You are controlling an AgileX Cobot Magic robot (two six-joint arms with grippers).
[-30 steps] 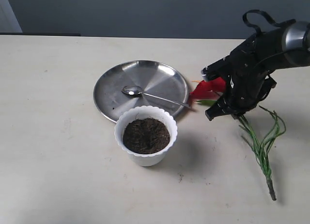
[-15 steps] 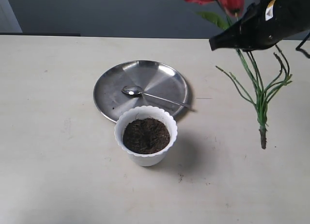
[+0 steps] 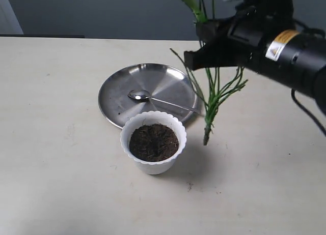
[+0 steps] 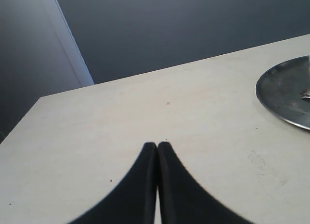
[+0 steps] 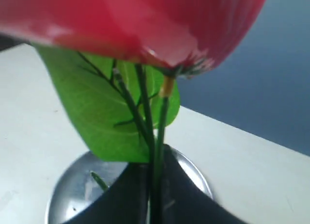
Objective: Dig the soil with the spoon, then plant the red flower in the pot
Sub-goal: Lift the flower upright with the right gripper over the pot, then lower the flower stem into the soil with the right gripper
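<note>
Right hand (image 3: 206, 54) clamped on the flower (image 5: 145, 25), stem hanging below it, just beside the pot (image 3: 153, 143). Left hand (image 4: 157, 149) pressed closed, holding nothing, over bare counter (image 4: 145, 107).

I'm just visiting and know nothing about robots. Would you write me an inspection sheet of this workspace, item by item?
Surface: pale table, a few soil crumbs near the pot.
Pot: upright, filled with soil.
Spoon: lying on the steel plate.
Red flower: held in the air, stem tip hanging right of the pot.
Clutter: nothing seen.
Right pincer: closed on the flower's stem.
Left pincer: closed, empty, above bare table.
Cables: one black cable by the right arm.
Surroundings: dark wall behind.
</note>
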